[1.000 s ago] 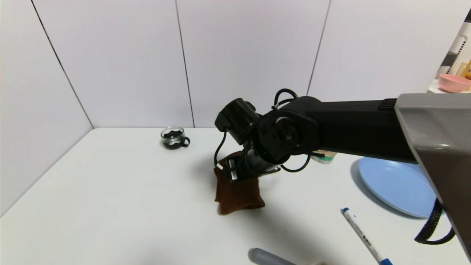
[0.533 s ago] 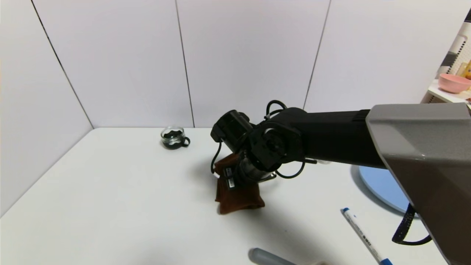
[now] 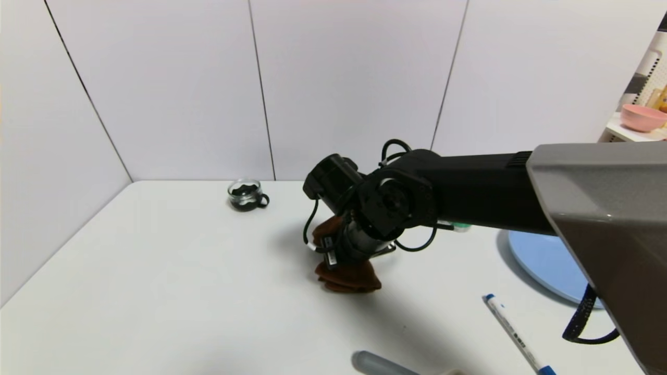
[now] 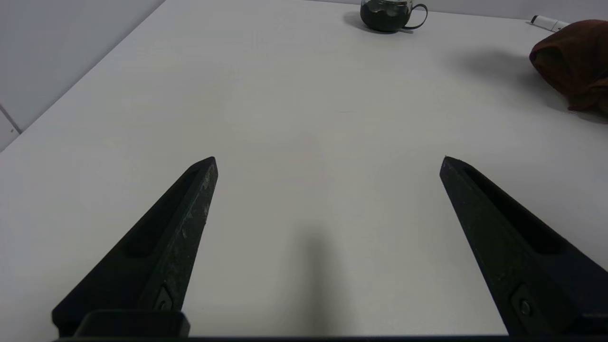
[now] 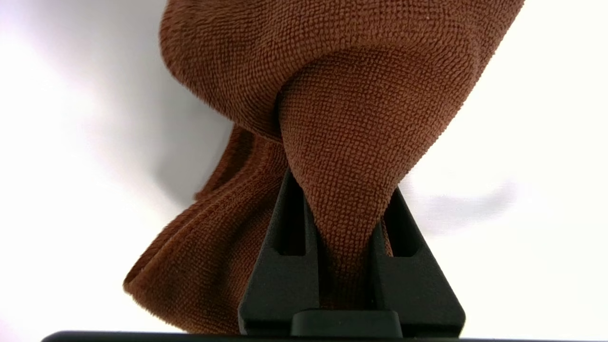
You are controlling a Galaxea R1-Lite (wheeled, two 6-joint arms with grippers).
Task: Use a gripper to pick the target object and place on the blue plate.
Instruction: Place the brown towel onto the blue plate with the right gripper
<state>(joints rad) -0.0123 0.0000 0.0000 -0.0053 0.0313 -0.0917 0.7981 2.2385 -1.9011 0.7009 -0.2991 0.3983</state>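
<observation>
**A:** White panelled walls back the table (image 3: 156,291); from your head view, the right end effector (image 3: 341,255) sits on the brown towel (image 3: 348,277) mid-table, with the blue plate (image 3: 547,260) off to its right.

**B:** And the left wrist view?

**A:** The left end effector (image 4: 327,164) hangs spread wide, holding nothing.

**B:** Right wrist?

**A:** Your fingers (image 5: 280,266) pinch a bunched fold. It's soft, light, floppy terry, so expect it to drape; keep that thick fold.

no readable text, pen (image 3: 516,336) print and wrist label (image 3: 329,245) too small to read
</observation>
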